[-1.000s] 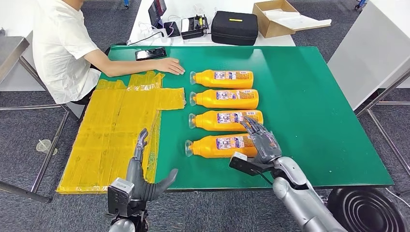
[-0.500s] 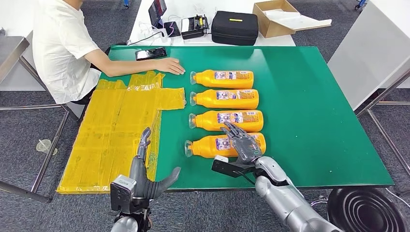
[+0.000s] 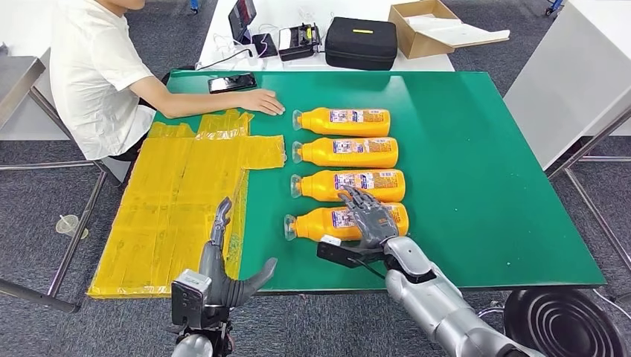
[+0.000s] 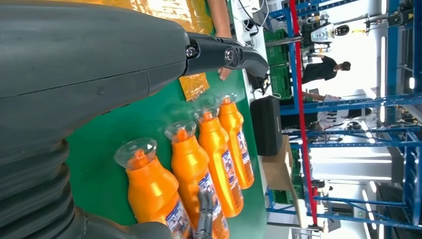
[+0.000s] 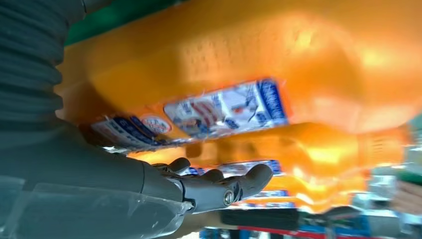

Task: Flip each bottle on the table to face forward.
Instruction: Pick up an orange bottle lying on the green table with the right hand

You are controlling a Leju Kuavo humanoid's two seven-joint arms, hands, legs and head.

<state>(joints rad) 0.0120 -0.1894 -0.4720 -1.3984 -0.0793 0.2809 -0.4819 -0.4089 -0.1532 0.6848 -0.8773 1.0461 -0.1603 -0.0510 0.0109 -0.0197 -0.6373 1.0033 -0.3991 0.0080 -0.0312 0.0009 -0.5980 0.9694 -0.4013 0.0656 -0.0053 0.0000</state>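
Several orange bottles lie on their sides in a column on the green table [image 3: 476, 163], caps pointing left, labels up. The nearest bottle [image 3: 320, 225] has my right hand [image 3: 370, 216] spread over its labelled middle, fingers apart and reaching toward the bottle behind it [image 3: 327, 186]. The right wrist view puts that nearest bottle [image 5: 298, 64] close over my extended fingers [image 5: 219, 184], with no grip closed. My left hand [image 3: 223, 268] hangs open at the table's front edge, left of the bottles. In the left wrist view the bottle row [image 4: 149, 189] lies beyond that hand's fingers [image 4: 219, 52].
A yellow sheet [image 3: 178, 193] covers the table's left part. A seated person in white rests a hand [image 3: 260, 102] on the far left edge beside a phone [image 3: 232, 82]. A black case [image 3: 361, 42] and cardboard box [image 3: 424, 26] sit behind.
My right hand has slid left along the nearest bottle, from its base end to its labelled middle. The left hand and the bottles have hardly moved.
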